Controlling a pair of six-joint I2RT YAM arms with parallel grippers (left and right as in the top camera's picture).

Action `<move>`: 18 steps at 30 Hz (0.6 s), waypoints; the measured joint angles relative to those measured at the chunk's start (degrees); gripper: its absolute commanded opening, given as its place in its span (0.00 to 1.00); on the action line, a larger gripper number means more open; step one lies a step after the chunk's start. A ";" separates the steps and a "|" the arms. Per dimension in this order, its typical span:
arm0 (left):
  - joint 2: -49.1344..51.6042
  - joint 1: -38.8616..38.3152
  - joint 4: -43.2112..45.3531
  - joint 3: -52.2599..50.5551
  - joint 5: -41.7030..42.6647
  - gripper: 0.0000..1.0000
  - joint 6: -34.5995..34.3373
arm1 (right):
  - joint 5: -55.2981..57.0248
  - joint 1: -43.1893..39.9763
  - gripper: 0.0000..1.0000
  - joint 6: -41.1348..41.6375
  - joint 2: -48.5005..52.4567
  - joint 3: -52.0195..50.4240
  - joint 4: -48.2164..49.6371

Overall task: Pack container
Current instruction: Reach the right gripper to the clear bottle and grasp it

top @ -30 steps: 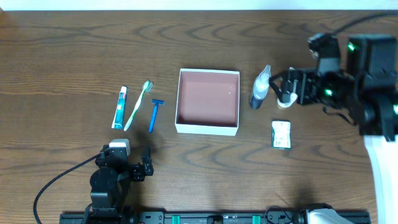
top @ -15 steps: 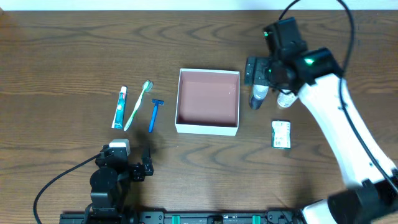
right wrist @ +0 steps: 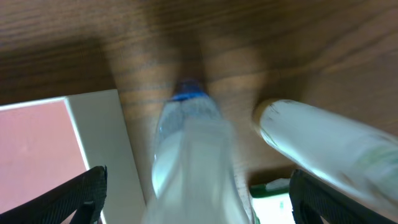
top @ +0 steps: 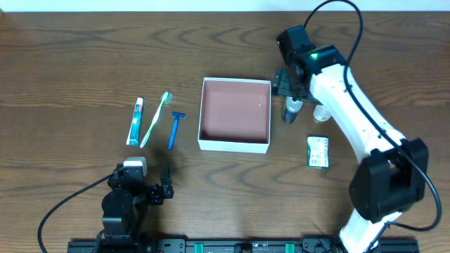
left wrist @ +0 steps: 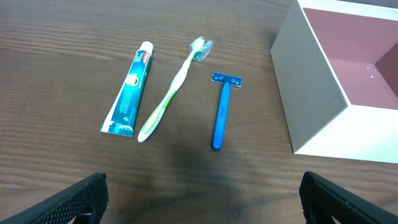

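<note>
The container (top: 235,144), a shallow white-walled box with a reddish-brown floor, stands mid-table and holds nothing. A clear spray bottle (top: 290,112) lies just right of it. My right gripper (top: 290,90) hovers over the bottle's far end, open. In the right wrist view the blurred bottle (right wrist: 193,149) lies between the spread fingers (right wrist: 81,199), and the gripper (right wrist: 199,208) is not closed on it. My left gripper (top: 156,188) is open and empty near the front edge. The left wrist view shows toothpaste (left wrist: 129,90), toothbrush (left wrist: 174,90), razor (left wrist: 221,112) and the container's wall (left wrist: 314,93) beyond that gripper (left wrist: 202,208).
A small white bottle (top: 322,112) lies right of the spray bottle and shows close in the right wrist view (right wrist: 323,146). A green packet (top: 318,152) lies nearer the front. Toothpaste (top: 134,121), toothbrush (top: 157,118) and razor (top: 174,130) lie left of the container.
My right arm has swung in from the right edge, and its gripper now sits over the spray bottle beside the container. The left arm and all objects have stayed put.
</note>
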 measured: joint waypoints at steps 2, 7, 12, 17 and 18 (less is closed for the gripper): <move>0.00 0.00 0.00 0.00 0.00 0.98 0.00 | 0.00 0.00 0.83 -0.37 1.03 0.00 0.63; 0.00 0.00 -0.02 0.00 0.00 0.98 0.00 | 0.22 0.00 0.75 -0.85 1.77 0.00 2.21; 0.00 0.00 0.00 0.00 0.00 0.98 0.00 | 0.22 -0.02 0.66 -1.11 1.77 0.00 2.69; 0.00 0.00 0.00 0.00 0.00 0.98 0.00 | 0.24 -0.02 0.63 -1.07 1.77 0.00 2.08; 0.00 0.00 0.00 0.00 0.00 0.98 0.00 | 0.22 -0.02 0.63 -1.07 1.77 0.00 1.55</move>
